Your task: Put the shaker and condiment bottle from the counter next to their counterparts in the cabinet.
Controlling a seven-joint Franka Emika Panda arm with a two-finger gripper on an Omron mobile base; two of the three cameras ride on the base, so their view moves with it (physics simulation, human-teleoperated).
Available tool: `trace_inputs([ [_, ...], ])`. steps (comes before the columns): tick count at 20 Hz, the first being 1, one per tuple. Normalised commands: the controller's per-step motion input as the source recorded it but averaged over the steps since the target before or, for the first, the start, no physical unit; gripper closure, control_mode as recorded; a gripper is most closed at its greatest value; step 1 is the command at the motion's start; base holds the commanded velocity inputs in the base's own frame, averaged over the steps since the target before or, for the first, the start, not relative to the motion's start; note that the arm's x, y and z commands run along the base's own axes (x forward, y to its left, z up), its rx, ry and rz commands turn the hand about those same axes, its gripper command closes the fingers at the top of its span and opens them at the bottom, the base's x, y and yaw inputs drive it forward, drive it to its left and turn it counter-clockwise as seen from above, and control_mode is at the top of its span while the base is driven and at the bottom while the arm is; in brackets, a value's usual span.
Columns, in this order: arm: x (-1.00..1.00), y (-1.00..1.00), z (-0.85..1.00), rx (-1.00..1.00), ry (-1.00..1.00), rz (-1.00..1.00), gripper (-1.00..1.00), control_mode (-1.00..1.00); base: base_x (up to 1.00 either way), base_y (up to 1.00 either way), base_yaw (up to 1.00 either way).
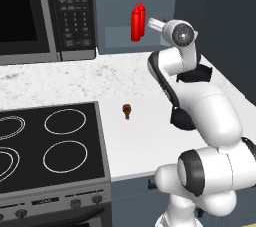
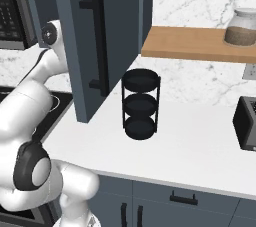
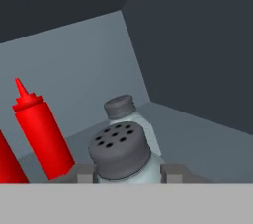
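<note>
The gripper (image 3: 129, 174) clamps the grey-capped shaker (image 3: 121, 155); its twin shaker (image 3: 121, 109) sits at 12 o'clock, 2 red bottles (image 3: 42, 131) at 9.

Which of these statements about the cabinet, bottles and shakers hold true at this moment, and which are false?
1. Two red squeeze bottles stand in the cabinet. True.
2. The near shaker sits between the fingertips. True.
3. The far shaker lies on its side. False: it stands upright.
4. A small brown knobbed piece is on the stovetop. False: it stands on the counter.
</note>
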Motion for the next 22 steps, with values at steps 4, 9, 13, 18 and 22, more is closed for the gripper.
trace_inputs([
  [4,0.26,0.00,-0.12,0.01,0.00,0.00,1.00,-1.00,0.00,0.00,0.00],
  [9,0.18,-0.01,-0.15,0.02,0.00,0.01,1.00,-1.00,0.00,0.00,0.00],
  [13,0.20,-0.01,-0.21,0.03,0.00,0.01,1.00,-1.00,0.00,0.00,0.00],
  [18,0.22,-0.04,-0.23,0.04,0.00,0.01,1.00,-1.00,0.00,0.00,0.00],
  [22,0.21,-0.03,-0.26,0.04,0.00,0.00,1.00,-1.00,0.00,0.00,0.00],
])
